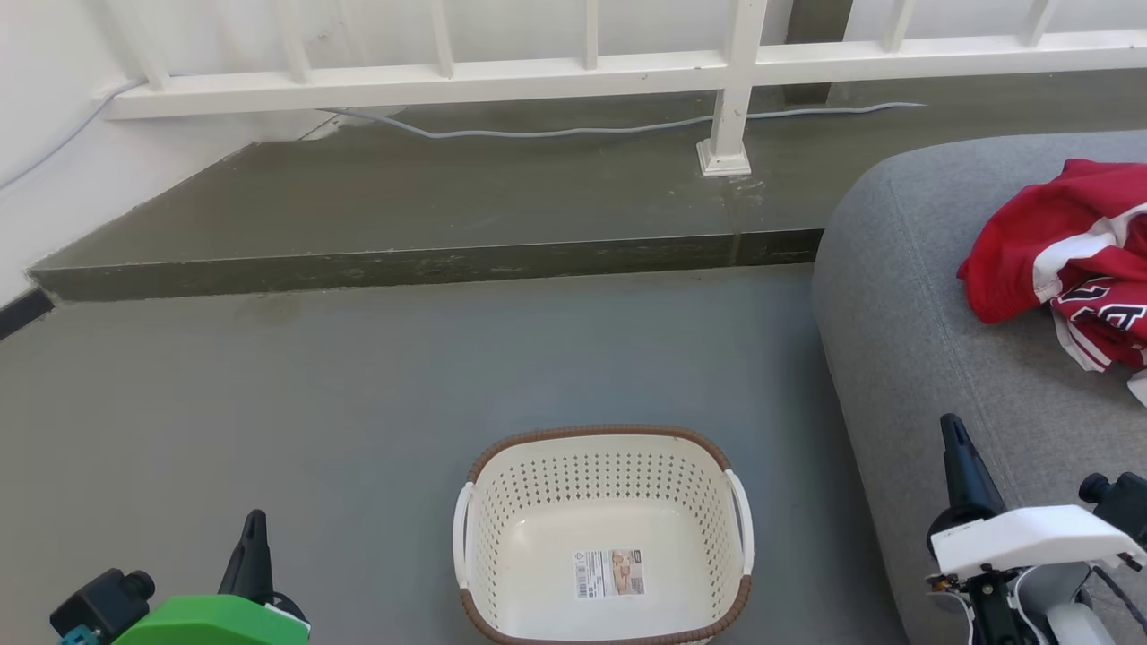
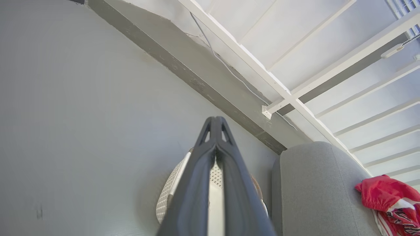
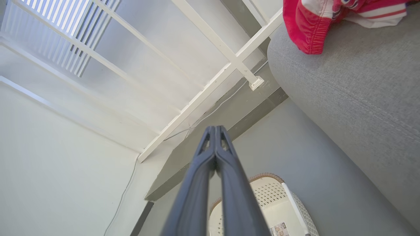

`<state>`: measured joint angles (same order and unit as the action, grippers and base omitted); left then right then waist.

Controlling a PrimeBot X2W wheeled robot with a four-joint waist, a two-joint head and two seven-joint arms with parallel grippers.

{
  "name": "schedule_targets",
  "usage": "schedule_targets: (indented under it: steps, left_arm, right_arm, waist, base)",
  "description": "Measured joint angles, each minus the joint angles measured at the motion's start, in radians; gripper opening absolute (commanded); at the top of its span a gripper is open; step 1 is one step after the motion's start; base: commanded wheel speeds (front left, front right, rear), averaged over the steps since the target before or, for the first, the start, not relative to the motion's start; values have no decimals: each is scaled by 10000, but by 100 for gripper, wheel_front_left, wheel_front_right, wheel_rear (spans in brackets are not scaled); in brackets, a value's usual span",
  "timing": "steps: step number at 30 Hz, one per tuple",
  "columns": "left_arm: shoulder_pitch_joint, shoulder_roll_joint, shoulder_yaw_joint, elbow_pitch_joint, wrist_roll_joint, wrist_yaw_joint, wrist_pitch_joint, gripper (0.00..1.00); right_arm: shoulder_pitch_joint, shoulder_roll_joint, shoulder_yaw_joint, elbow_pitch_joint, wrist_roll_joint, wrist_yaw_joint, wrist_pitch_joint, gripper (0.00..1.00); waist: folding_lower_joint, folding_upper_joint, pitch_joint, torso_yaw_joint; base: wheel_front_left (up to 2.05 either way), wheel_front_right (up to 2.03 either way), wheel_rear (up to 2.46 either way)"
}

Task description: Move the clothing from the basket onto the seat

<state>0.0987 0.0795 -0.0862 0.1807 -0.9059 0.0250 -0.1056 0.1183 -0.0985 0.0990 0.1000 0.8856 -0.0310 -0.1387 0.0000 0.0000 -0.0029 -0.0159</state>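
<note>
The white perforated plastic laundry basket [image 1: 609, 479] with a brown woven-look rim is standing upright on the grey floor [image 1: 358, 403], directly ahead of the robot. Its bare white bottom is showing a small printed label [image 1: 609, 573].

The large grey fabric-upholstered seat [image 1: 941, 340] is standing to the right of the laundry basket, close to it but not touching. The red fabric clothing with white trim and black-and-white lettering [image 1: 1030, 251] is lying crumpled on top of the seat, well apart from the laundry basket. The picture edge is cutting the heap off, so it appears to be two garments, but this cannot be confirmed.

The left gripper [image 1: 254, 528] is hovering over the floor to the left of the laundry basket. Its jaws are pressing together and gripping nothing. The right gripper [image 1: 953, 434] is hovering over the front part of the seat, short of the clothing. Its jaws are likewise closing on nothing, tip against tip.

Beyond the floor, a raised concrete step [image 1: 448, 197] is carrying a white railing [image 1: 735, 63], and a pale cable [image 1: 582, 132] is running along its base.
</note>
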Motion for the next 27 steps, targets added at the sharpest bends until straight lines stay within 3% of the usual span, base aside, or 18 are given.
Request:
schedule_targets:
  steps: [27]
  left_arm:
    - [-693,-52,604,407,-3471,-696,940,0]
  right_arm:
    - [-755,-33,-623,698,3919,663,792,0]
  waist:
    - [0,0,32,80]
  base:
    - [0,0,0]
